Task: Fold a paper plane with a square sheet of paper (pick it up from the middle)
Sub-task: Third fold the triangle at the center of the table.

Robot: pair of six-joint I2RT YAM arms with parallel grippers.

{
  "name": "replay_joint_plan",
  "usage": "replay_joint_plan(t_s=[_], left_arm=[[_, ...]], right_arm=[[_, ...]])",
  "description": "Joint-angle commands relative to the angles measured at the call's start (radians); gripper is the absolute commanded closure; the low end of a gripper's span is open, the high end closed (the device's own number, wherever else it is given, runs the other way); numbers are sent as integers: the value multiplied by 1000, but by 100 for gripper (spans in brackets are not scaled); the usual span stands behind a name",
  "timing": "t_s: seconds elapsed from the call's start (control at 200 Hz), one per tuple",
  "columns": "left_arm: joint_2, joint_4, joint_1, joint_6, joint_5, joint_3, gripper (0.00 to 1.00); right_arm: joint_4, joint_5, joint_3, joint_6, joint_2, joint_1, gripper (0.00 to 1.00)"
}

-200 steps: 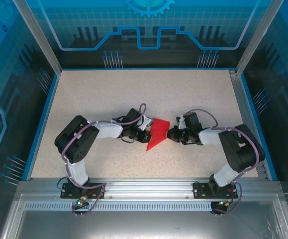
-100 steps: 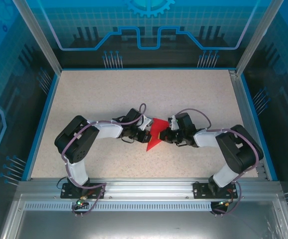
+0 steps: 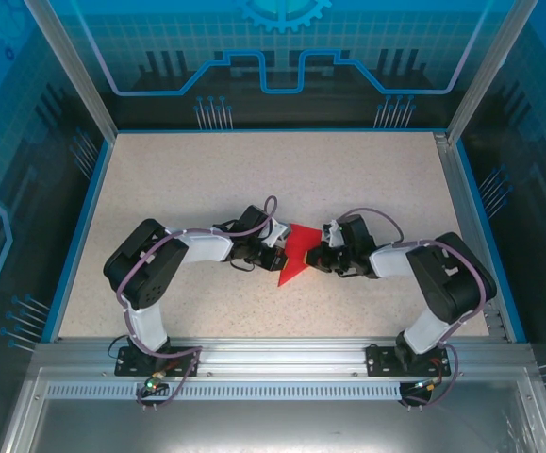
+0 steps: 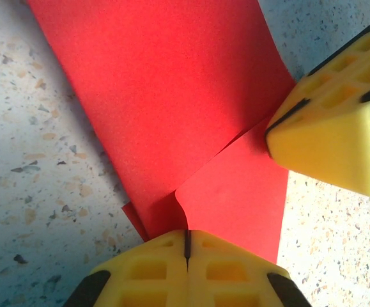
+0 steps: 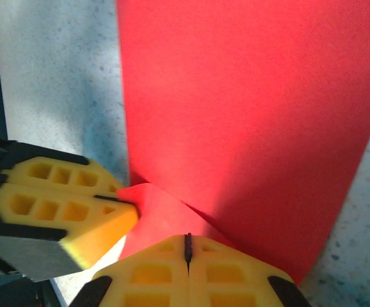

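Edge of red paper (image 4: 172,96) sits in closed left gripper (image 4: 186,242); closed right gripper (image 5: 187,244) is at the paper too, but whether it pinches it cannot be told.

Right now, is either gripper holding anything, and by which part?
One appears to pinch the red paper: the left gripper is shut on its left edge. The right gripper is shut at its right edge, but whether it pinches it cannot be told.

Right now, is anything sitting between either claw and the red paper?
Nothing visible. The left claw and the right claw are both shut with their tips right at the red paper, one on each side of it. The left one appears to pinch it; whether the right one does cannot be told.
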Motion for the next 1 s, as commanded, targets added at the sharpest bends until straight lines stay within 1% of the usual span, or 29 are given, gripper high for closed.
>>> replay_joint_plan(t_s=[0.0, 0.08, 0.225, 0.43, 0.59, 0.625, 0.665, 0.725, 0.765, 0.79, 0.885, 0.935, 0.995], left_arm=[[34, -82, 0, 14, -5, -1, 100], [38, -86, 1, 17, -3, 1, 100], [38, -82, 0, 12, -3, -1, 100], [33, -82, 1, 13, -6, -3, 100], [26, -85, 0, 10, -5, 0, 100], [16, -87, 1, 4, -7, 1, 95], [-1, -84, 1, -5, -18, -5, 86], [-37, -82, 9, -27, -22, -14, 84], [-65, -83, 19, -51, -30, -19, 78], [-85, -84, 25, -71, -38, -23, 72], [-165, -84, 43, -131, -43, -45, 70], [-203, -89, 44, -161, -42, -52, 67], [-231, -92, 43, -201, -24, -57, 66]], right_arm=[[-23, -33, 34, -19, -41, -8, 98], [-13, -55, 55, -17, -32, 12, 98], [-14, -35, 79, -18, 17, 43, 98], [14, -4, 58, -13, 111, 31, 99], [14, 28, 50, -18, 155, 28, 99], [16, 30, 48, -17, 162, 27, 99], [20, 31, 44, -13, 165, 27, 99], [18, 34, 39, -12, 167, 27, 99], [10, 36, 40, -15, 166, 27, 99], [8, 34, 40, -17, 166, 27, 100], [-10, 36, 46, -23, 158, 27, 100], [-26, 41, 52, -26, 153, 26, 100], [-30, 37, 57, -29, 148, 25, 100]])
